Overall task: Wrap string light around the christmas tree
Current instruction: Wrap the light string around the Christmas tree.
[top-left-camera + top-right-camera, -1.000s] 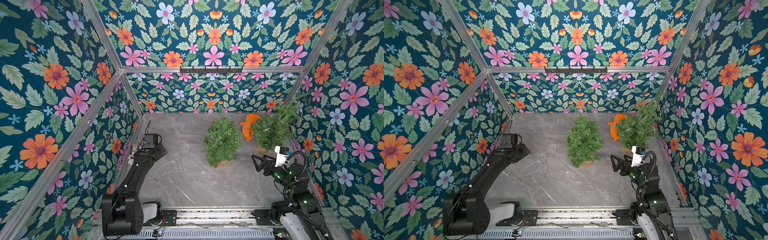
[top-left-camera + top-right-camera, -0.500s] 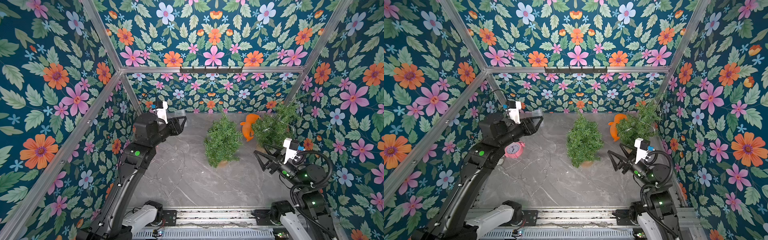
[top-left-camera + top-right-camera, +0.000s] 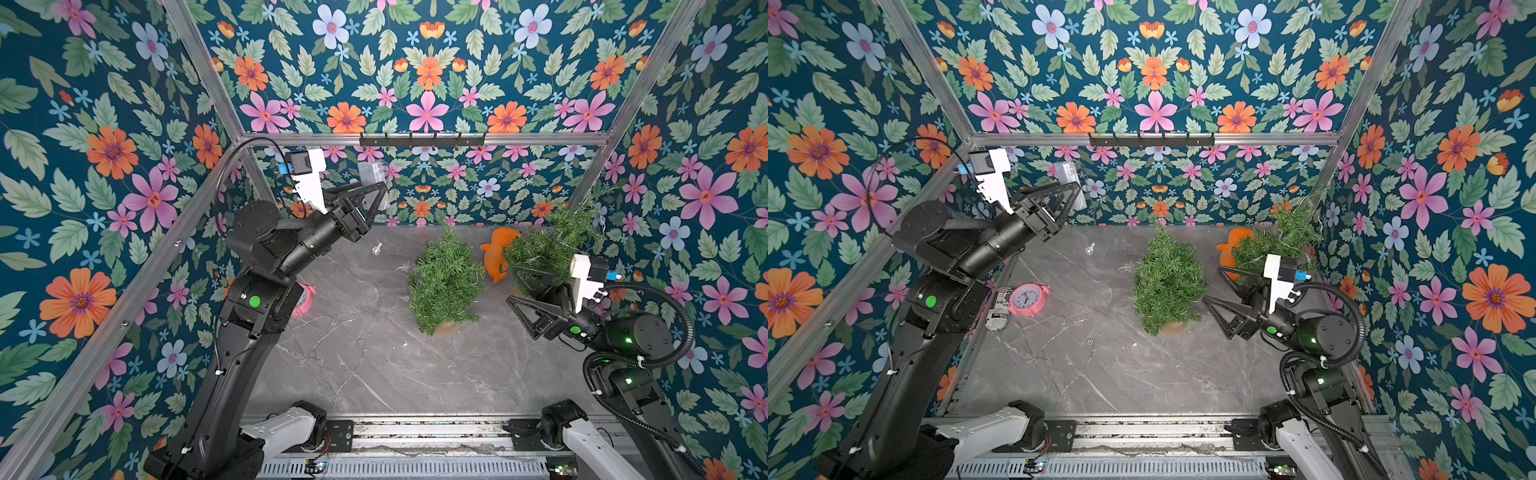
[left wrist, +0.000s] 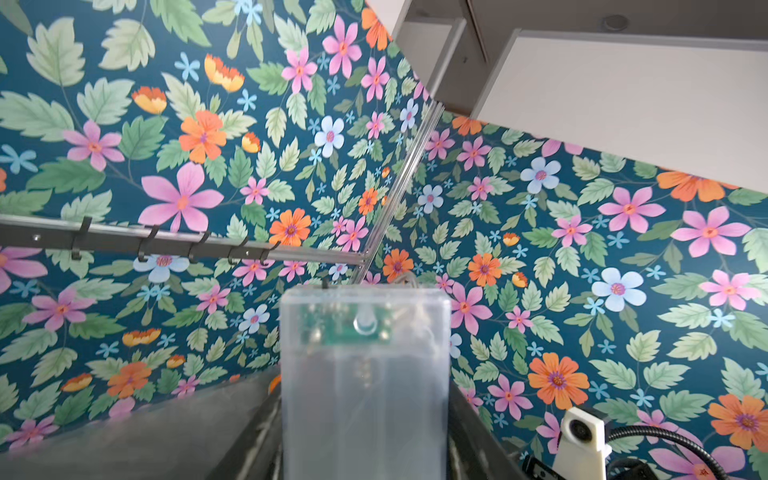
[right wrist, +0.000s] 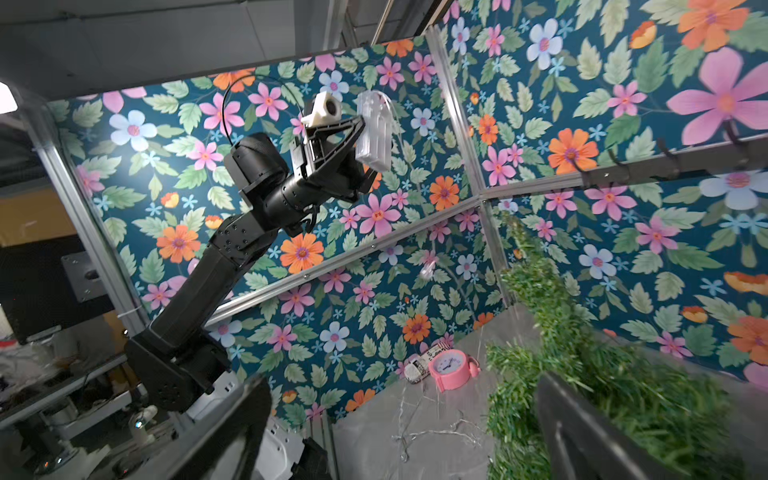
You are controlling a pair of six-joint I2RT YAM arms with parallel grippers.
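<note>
Left pincer [image 3: 376, 194] has risen higher, clamping the battery box [image 3: 370, 172].

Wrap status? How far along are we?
Done: left gripper is clamped on the string light's battery box, held high. In hand: the lift; the wire lies loose on the table. Left: all the wrapping; the christmas tree looks bare, right gripper open nearby.

Top views high overhead, facing down-forward, near-identical; wrist views low, tilted up.
</note>
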